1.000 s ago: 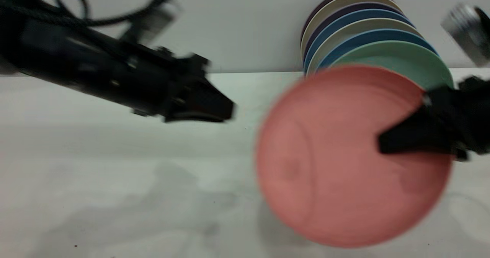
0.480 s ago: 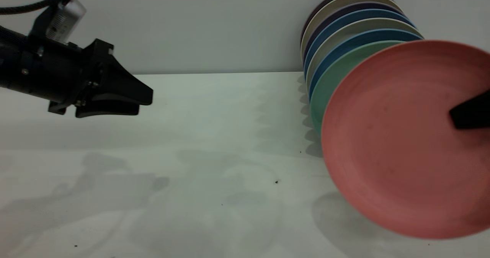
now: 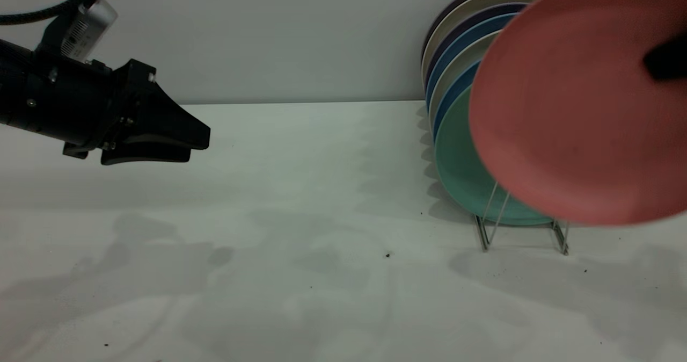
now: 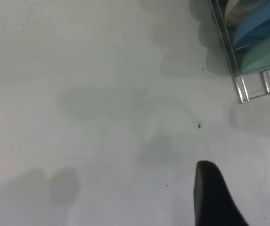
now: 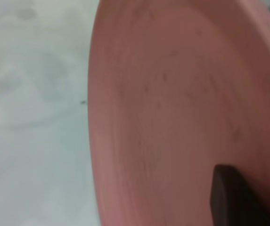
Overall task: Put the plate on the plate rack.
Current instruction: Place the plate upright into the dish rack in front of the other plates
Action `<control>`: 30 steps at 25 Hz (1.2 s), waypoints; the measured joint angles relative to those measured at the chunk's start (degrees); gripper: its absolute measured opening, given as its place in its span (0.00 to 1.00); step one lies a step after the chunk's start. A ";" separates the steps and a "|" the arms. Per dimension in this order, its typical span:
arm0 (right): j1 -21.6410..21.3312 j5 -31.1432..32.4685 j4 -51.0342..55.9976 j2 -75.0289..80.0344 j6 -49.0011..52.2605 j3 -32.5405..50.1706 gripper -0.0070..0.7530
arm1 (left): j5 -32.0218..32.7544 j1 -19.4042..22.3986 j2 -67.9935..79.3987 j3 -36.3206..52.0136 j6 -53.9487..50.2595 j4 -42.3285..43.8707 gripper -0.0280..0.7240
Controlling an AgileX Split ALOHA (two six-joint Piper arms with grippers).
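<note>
The salmon-pink plate (image 3: 574,104) hangs tilted in the air at the right, in front of and above the front of the plate rack (image 3: 520,236). It fills the right wrist view (image 5: 172,108). My right gripper (image 3: 659,61) is shut on the plate's right edge, with one dark finger (image 5: 225,190) lying across its face. The rack's silver wire base (image 4: 241,89) also shows in the left wrist view. My left gripper (image 3: 185,143) hovers open over the table at the far left and holds nothing.
Several plates stand in the rack. A teal-green plate (image 3: 456,163) is frontmost, with blue (image 3: 456,91) and beige (image 3: 453,23) plates behind it, close to the back wall. Bare white table (image 3: 300,233) lies between the two arms.
The right gripper has carried the pink plate right and up, from low over the table to above the rack's front. The left arm pulled back to the left and then held still.
</note>
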 joint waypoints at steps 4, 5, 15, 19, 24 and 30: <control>0.00 0.12 -2.30 0.45 0.00 -5.10 0.18 | -1.33 0.00 0.00 0.00 0.16 0.05 0.52; 0.00 0.18 -2.60 0.95 0.00 -6.30 0.18 | -1.46 0.00 0.00 0.00 0.16 0.05 0.52; 3.77 -1.89 -9.31 8.23 0.00 -12.89 0.18 | -2.48 0.00 0.00 0.00 1.00 0.05 0.52; 6.98 -6.09 -10.02 9.97 0.00 -13.23 0.18 | -3.02 0.00 0.00 0.00 1.04 0.05 0.52; 8.92 -6.82 -10.56 10.03 0.00 -13.22 0.18 | -3.28 0.00 0.00 0.00 1.06 0.05 0.52; 8.92 -6.61 -10.75 9.67 0.00 -13.22 0.18 | -3.80 0.00 0.00 0.00 1.13 0.05 0.52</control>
